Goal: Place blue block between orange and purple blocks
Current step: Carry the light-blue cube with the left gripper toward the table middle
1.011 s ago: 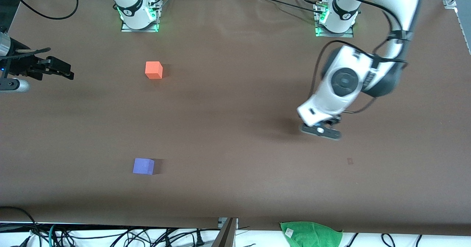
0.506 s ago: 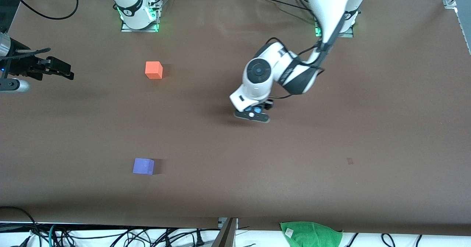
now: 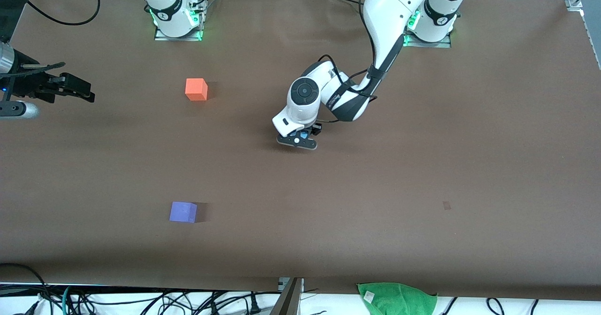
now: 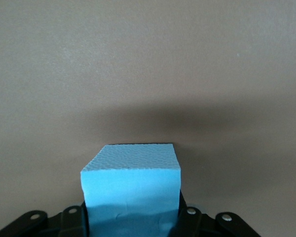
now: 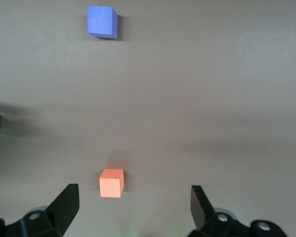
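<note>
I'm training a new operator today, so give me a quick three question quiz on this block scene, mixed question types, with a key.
1. True or false: the left gripper is shut on the blue block.
2. Which block lies nearer the front camera? A) orange block B) purple block
3. Fill in: the right gripper waits with its jaws ____.

Key: 1 true; 2 B; 3 open.
</note>
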